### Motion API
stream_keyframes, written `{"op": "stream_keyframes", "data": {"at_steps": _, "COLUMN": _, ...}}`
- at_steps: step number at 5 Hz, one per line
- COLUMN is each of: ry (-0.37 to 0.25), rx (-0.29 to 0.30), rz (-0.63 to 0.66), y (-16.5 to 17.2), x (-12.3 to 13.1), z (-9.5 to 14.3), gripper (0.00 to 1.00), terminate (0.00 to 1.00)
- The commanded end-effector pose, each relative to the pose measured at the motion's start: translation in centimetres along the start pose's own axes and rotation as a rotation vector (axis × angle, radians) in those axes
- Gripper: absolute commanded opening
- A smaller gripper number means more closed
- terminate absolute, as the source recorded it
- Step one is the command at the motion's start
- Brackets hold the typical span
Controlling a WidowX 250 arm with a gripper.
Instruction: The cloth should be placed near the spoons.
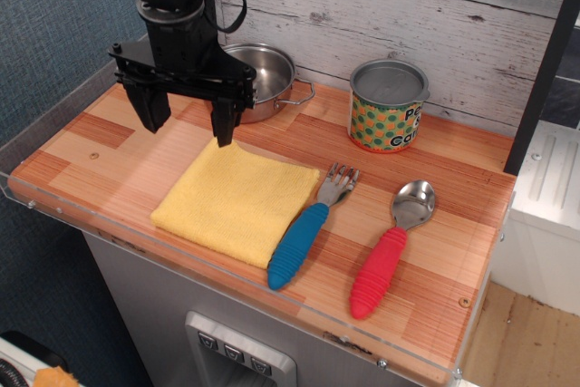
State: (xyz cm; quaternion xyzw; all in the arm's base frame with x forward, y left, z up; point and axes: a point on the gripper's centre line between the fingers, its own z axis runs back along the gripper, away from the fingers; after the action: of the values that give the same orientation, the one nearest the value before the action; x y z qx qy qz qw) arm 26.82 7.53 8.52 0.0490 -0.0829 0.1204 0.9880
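The arm above the claw (186,115) is cut off (top edge) and hides part of the steel pot (263,74)

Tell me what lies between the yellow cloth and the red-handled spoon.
The blue-handled fork lies between the flat yellow folded cloth and the red-handled steel spoon, its handle touching the cloth's right edge. The only view shows it.

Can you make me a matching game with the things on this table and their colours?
Things:
1. cloth
2. fork handle
3. spoon handle
4. pot

Colours:
A. red
B. shiny silver
C. yellow
D. blue

Pairs: 1-C, 2-D, 3-A, 4-B
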Motion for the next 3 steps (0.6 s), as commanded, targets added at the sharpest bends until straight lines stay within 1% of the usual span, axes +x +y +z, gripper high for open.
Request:
{"op": "stream_keyframes", "data": {"at_steps": 1, "ry": -0.077, "rx": -0.008, "rz": 0.119, "y": 1.6, "x": 3.0, "z": 1.9, "gripper": 1.00, "terminate": 0.00}}
{"op": "stream_keyframes", "data": {"at_steps": 2, "ry": -0.063, "rx": -0.005, "rz": 0.161, "y": 2.6, "x": 4.4, "z": 1.9, "gripper": 1.00, "terminate": 0.00}}
{"op": "stream_keyframes", "data": {"at_steps": 3, "ry": -0.076, "rx": -0.009, "rz": 0.212, "y": 4.1, "x": 5.4, "z": 2.0, "gripper": 1.00, "terminate": 0.00}}
